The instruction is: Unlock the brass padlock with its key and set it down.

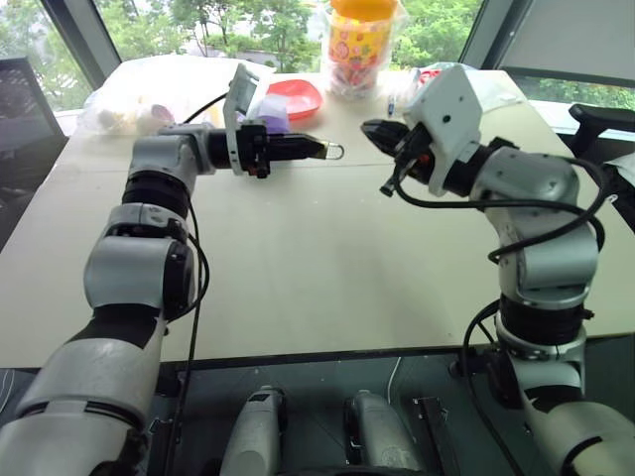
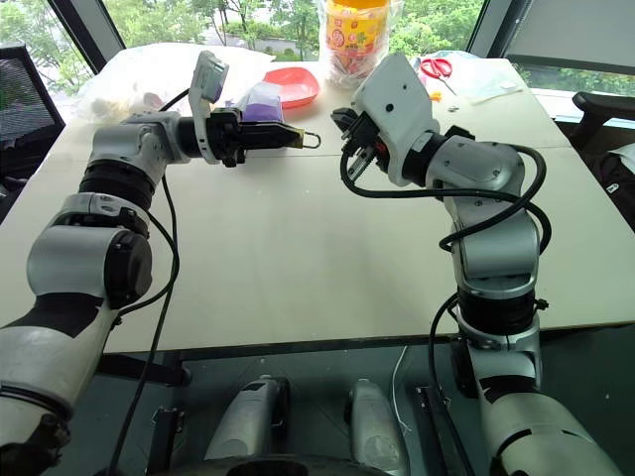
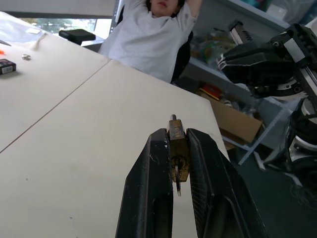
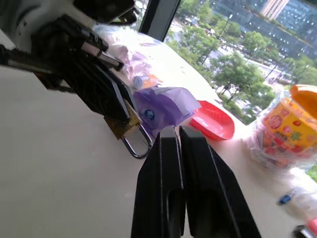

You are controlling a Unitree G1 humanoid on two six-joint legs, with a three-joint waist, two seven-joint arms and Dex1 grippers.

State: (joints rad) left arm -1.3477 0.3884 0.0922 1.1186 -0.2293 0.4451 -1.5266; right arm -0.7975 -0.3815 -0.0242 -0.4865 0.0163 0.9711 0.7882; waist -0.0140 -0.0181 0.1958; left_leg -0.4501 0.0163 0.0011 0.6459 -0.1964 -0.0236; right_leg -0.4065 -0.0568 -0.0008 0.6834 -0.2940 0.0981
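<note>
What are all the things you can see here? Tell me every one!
Padlock: one, brass with silvery loop, held above the table.
Key: one, silvery, sticking out of the padlock.
Table: one, beige, under both arms.
Plate: one, red, far side of table.
Purple bag: one, beside the plate.
Snack jar: one, orange lid, far edge.
Scissors: one, red handles, far right.
Person: one, white shirt, seated past the table.
Left end effector: black, shut on the padlock.
Right end effector: black, shut, empty, facing the padlock.

Office or lab: pale worktable [image 1: 298, 258] by tall windows [image 1: 268, 25], cluttered shelving [image 3: 233, 39].
</note>
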